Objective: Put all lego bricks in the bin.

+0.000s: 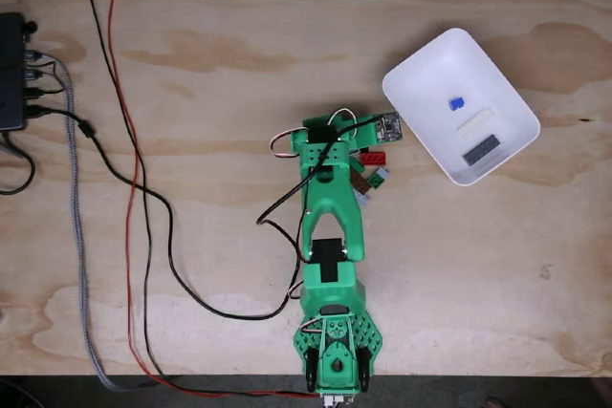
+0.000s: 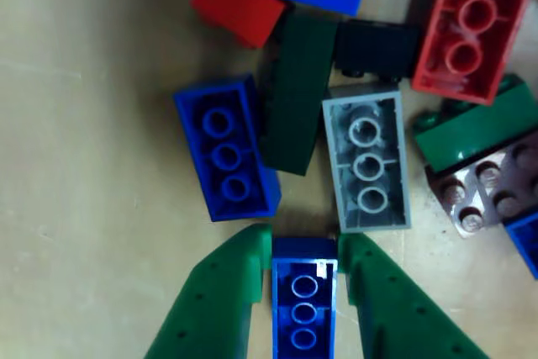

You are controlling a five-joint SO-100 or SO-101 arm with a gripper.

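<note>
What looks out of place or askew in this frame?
Nothing is damaged. Several lego bricks lie upside down, such as the grey brick. The jaws of the gripper flank an upturned blue brick. The bin sits skewed.

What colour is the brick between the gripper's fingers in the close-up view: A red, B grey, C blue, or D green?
C: in the other view a blue brick, hollow underside up, sits squeezed between the two green fingers of the gripper, with the grey brick lying free just beyond the tips.
</note>
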